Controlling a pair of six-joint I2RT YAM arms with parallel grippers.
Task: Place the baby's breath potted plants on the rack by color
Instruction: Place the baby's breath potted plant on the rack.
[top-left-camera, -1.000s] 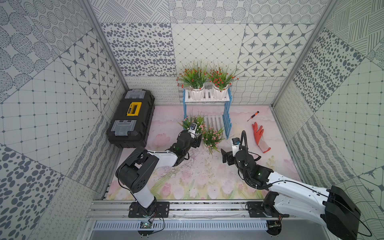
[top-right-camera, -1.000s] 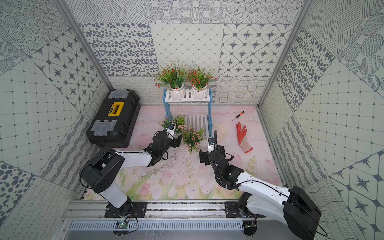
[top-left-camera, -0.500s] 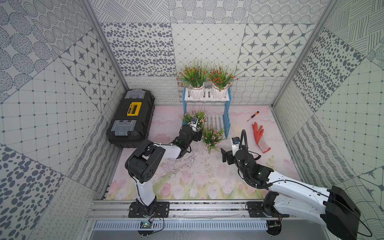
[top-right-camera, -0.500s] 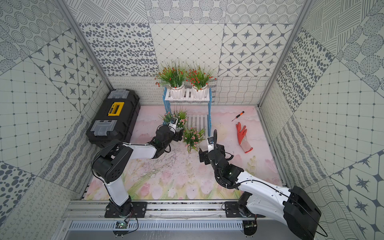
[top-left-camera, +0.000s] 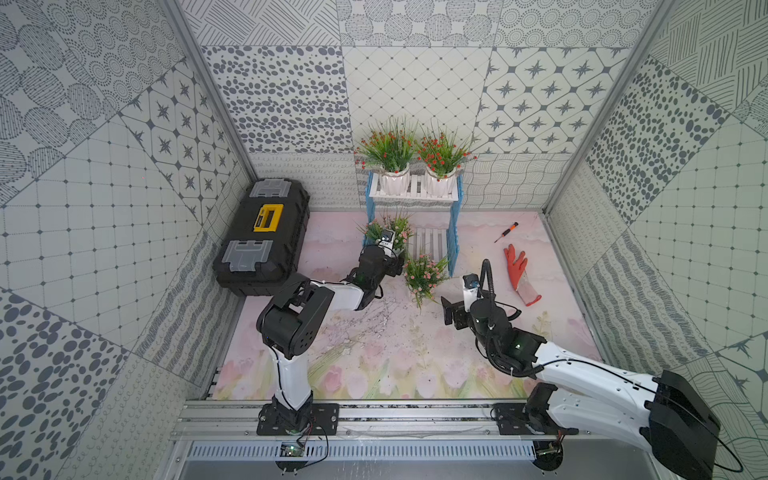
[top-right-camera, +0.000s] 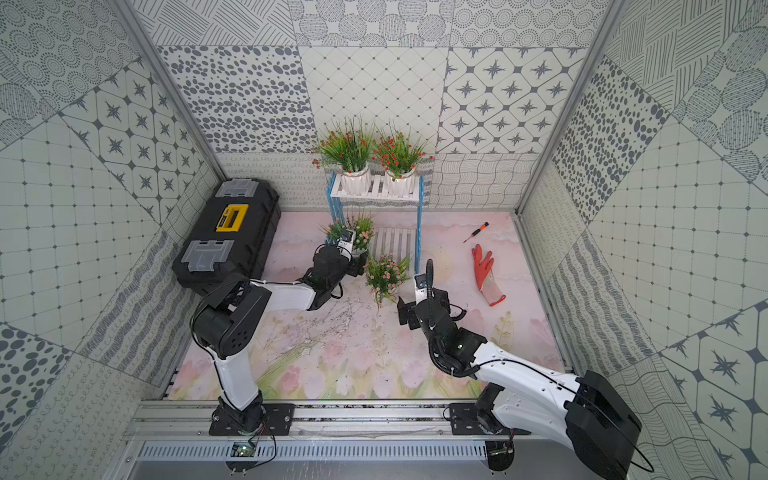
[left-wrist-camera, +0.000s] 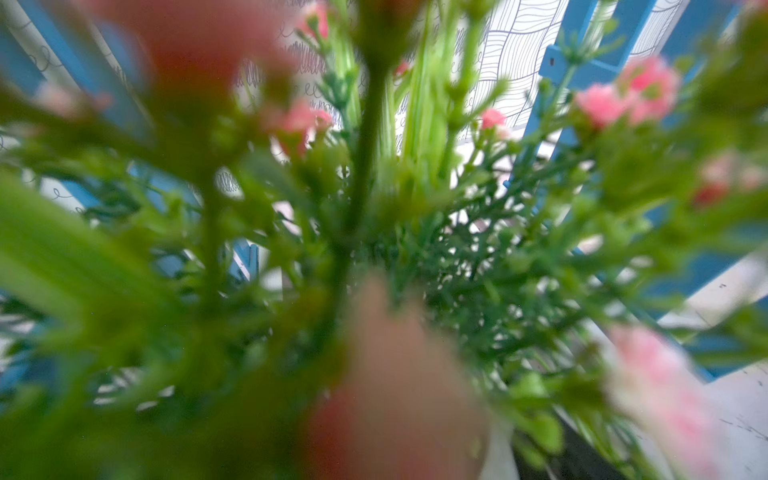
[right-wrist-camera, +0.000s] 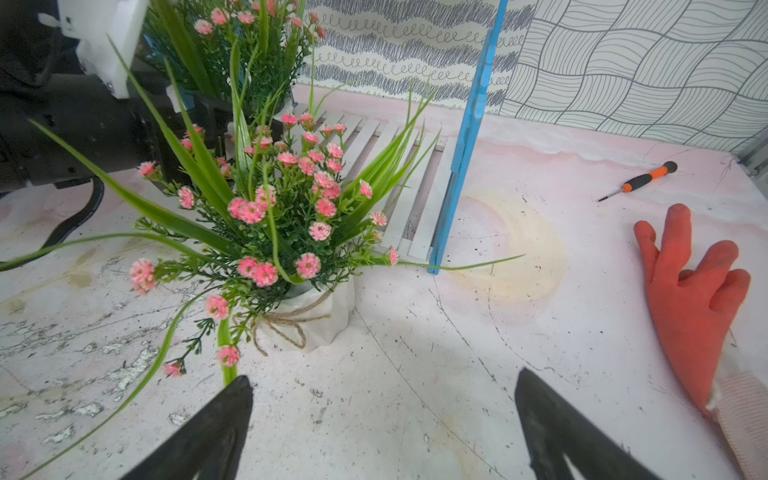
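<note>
Two red-flowered baby's breath potted plants stand on the top shelf of the rack. My left gripper is shut on a pink-flowered plant at the left end of the lower shelf. Its foliage fills the left wrist view and hides the fingers. A second pink plant stands upright on the floor in front of the rack. My right gripper is open and holds nothing, a short way in front of that white pot.
A black and yellow toolbox lies along the left wall. To the right of the rack, an orange glove and a small screwdriver lie on the floor. The rack's blue side frame stands just beyond the floor plant.
My left gripper has carried its pink plant away from the floor plant and farther in towards the rack's lower shelf. The right arm has not moved.
</note>
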